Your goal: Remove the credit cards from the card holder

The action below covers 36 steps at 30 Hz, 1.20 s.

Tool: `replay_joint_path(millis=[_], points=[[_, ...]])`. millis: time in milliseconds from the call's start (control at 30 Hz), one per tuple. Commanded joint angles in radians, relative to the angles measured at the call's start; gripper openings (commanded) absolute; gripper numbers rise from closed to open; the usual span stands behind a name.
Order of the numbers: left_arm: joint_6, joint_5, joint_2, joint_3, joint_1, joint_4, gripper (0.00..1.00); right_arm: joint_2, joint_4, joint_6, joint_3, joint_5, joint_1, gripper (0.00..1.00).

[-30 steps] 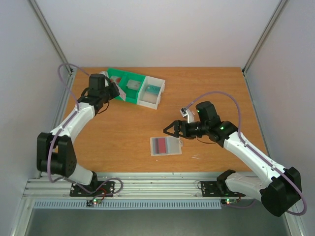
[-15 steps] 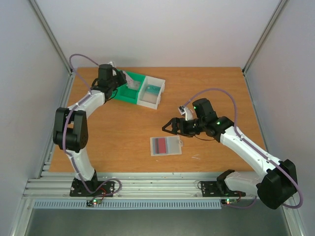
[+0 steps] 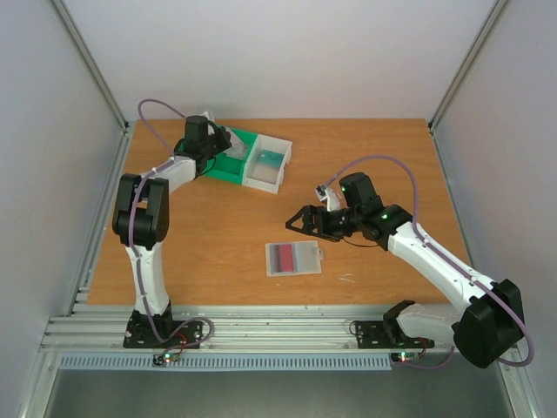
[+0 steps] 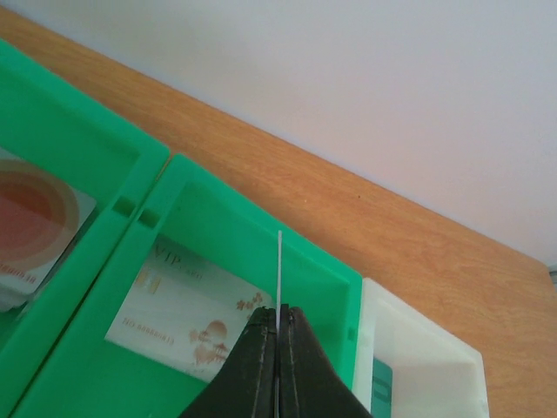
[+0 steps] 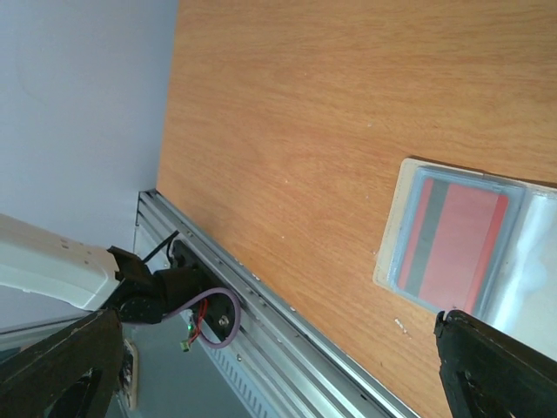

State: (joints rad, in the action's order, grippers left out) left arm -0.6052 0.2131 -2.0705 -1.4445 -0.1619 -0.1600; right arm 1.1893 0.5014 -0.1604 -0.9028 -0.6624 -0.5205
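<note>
- Pinching a thin white card by its lower edge, the left gripper has its jaws pressed together on it. The card stands edge-on above them in the wrist view.
- Below that grip is a green compartment of the green-and-white tray, where a pale VIP card already lies flat. The neighbouring green compartment holds a card with an orange disc.
- The tray sits along the far edge of the tabletop, toward the far left corner.
- The right gripper hovers with its jaws spread wide and nothing between them, over the middle of the tabletop and just beyond the card holder.
- The card holder lies flat near the near edge, about midway along it. A dark red card shows inside the panel toward the left edge, and no card can be made out in the other panel.
- The step in hand appears to be dropping the white card into the tray, which leaves one card to extract.
- To do it well, bring the card down inside the compartment walls and tip it toward flat before the jaws part. That way it cannot perch on a wall or bounce out.
- The right arm should stay off the holder for now, so the sleeve does not slide on the smooth wood.
</note>
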Motion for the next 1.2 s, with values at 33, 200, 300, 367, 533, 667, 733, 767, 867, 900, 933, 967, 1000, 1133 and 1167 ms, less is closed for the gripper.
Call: replay_joint_path(millis=[33,200,300,367,533,667,733,767,867,900,933,967,1000,1133,1167], points=[[0.023,0.011,-0.063,-0.08,0.005,-0.093,0.0,0.004,-0.023,-0.015,-0.005,-0.005,0.005,0.99],[0.024,0.026,-0.093,-0.109,0.005,-0.09,0.0,0.012,-0.023,-0.015,-0.008,-0.006,0.005,0.98],[0.027,0.021,-0.104,-0.118,0.005,-0.091,0.0,0.01,-0.029,-0.017,-0.004,-0.003,0.005,0.98],[0.032,0.017,-0.111,-0.129,0.006,-0.08,0.0,0.012,-0.033,-0.019,-0.003,-0.006,0.005,0.98],[0.035,0.02,-0.119,-0.138,0.005,-0.061,0.0,0.015,-0.031,-0.013,-0.009,-0.009,0.005,0.99],[0.032,0.018,-0.124,-0.135,0.005,-0.064,0.0,0.016,-0.025,-0.003,-0.016,-0.008,0.006,0.99],[0.036,0.016,-0.126,-0.137,0.005,-0.063,0.0,0.018,-0.028,-0.006,-0.016,-0.011,0.005,0.98],[0.038,0.016,-0.13,-0.141,0.005,-0.059,0.0,0.018,-0.031,-0.008,-0.016,-0.012,0.005,0.98],[0.041,0.009,-0.143,-0.172,0.005,-0.018,0.0,0.019,-0.038,-0.011,-0.014,-0.014,0.005,0.98],[0.043,0.009,-0.145,-0.176,0.005,-0.017,0.0,0.019,-0.042,-0.013,-0.013,-0.014,0.005,0.98],[0.045,0.011,-0.148,-0.179,0.005,-0.018,0.0,0.021,-0.045,-0.014,-0.012,-0.014,0.006,0.98],[0.045,0.012,-0.15,-0.182,0.005,-0.017,0.0,0.025,-0.047,-0.014,-0.01,-0.016,0.005,0.98],[0.045,0.016,-0.153,-0.184,0.005,-0.015,0.0,0.028,-0.049,-0.017,-0.01,-0.019,0.005,0.98],[0.051,0.022,-0.159,-0.194,0.005,-0.004,0.0,0.037,-0.058,-0.037,-0.007,-0.03,0.005,0.98],[0.052,0.021,-0.162,-0.198,0.005,-0.003,0.01,0.036,-0.063,-0.043,-0.006,-0.033,0.005,0.98]])
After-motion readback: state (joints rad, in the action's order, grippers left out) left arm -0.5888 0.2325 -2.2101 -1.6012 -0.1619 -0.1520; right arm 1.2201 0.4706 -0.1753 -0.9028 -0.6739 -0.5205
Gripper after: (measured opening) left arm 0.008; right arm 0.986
